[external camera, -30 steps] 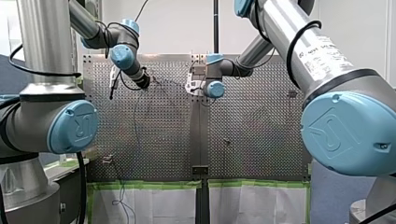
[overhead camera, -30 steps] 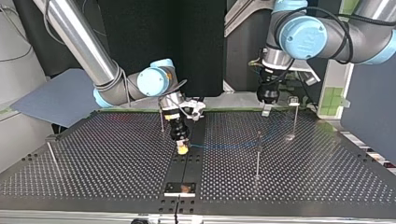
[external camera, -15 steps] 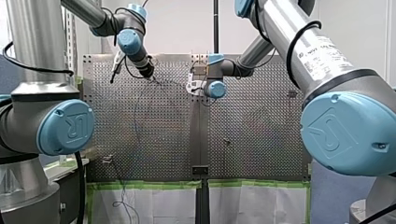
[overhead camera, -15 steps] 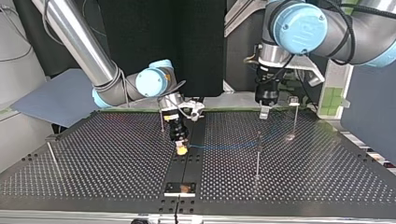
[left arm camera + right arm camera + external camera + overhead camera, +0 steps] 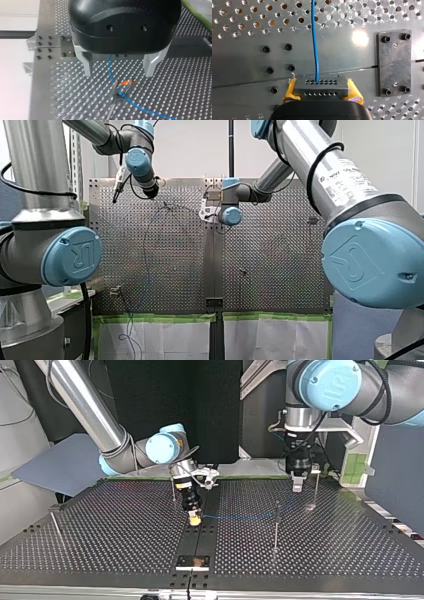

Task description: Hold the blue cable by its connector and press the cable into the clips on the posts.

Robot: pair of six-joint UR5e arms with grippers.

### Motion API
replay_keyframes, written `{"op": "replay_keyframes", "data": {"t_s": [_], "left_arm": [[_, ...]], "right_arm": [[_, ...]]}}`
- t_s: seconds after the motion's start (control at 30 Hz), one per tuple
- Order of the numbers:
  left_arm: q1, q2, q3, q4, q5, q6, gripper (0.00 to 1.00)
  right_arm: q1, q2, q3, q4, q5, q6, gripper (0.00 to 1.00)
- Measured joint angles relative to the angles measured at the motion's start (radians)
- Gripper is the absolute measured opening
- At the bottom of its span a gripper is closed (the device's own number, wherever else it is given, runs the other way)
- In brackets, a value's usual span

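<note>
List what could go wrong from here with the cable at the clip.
1. My left claw hangs open over the blue cable at the clip. If it comes down off-centre, a finger might strike the clip instead of pressing the cable.
2. My right claw is shut on the connector. A pull along the cable might slip it from the yellow pads.

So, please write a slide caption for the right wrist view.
Right pincer clamps the black connector between yellow pads; the blue cable runs ahead over the perforated table.
</note>
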Motion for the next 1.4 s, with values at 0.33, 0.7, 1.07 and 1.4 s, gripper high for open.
{"op": "replay_keyframes", "data": {"t_s": [0.33, 0.7, 1.07, 1.4], "left_arm": [[0.005, -0.005, 0.000, 0.015, -0.012, 0.008, 1.00], [-0.005, 0.014, 0.000, 0.015, -0.028, 0.015, 1.00], [-0.007, 0.007, 0.000, 0.013, -0.043, 0.016, 1.00], [-0.012, -0.007, 0.000, 0.013, -0.020, 0.017, 1.00]], "right_arm": [[0.002, 0.000, 0.000, -0.001, 0.000, -0.002, 0.00], [0.001, 0.002, 0.000, -0.003, 0.000, 0.000, 0.00], [0.003, 0.003, 0.000, -0.001, -0.001, -0.002, 0.00], [0.003, 0.004, 0.000, -0.001, -0.002, -0.002, 0.00]]}}
